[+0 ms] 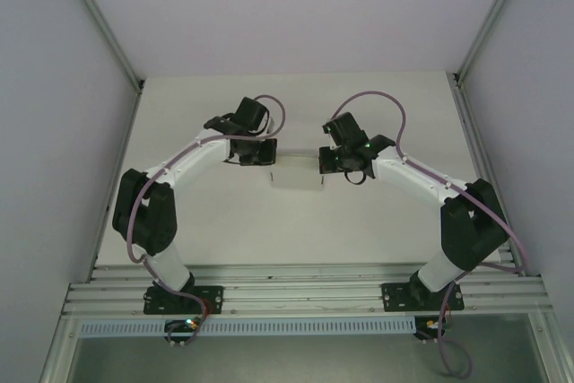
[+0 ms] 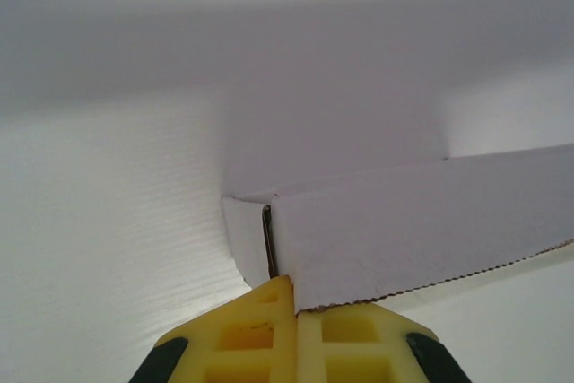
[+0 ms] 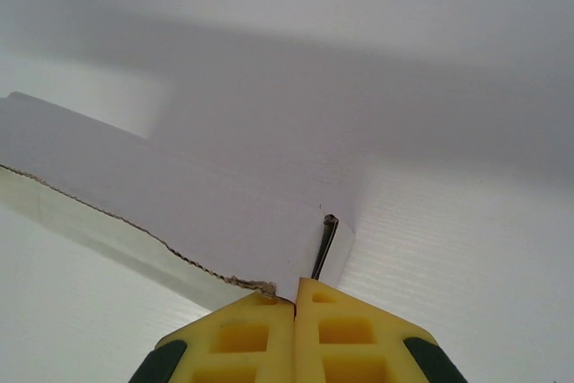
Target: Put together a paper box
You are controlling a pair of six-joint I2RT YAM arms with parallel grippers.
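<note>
Both arms are in on the paper box (image 1: 296, 175), which sits about mid-desk (image 1: 215, 221), well clear of every edge. My left gripper (image 2: 294, 298) is pinched tight on the box's left end, with its yellow fingers (image 2: 242, 329) together on the cardboard edge. The right gripper (image 3: 295, 291) is the same on the right end, jaws closed on the wall.

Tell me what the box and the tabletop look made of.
The paper box: thin white cardboard, matte; the cut edge is ragged, brownish and faintly fluted, so likely fine corrugated board. The tabletop: white sheet with fine parallel ribs, matte; possibly fluted plastic, can't confirm.
</note>
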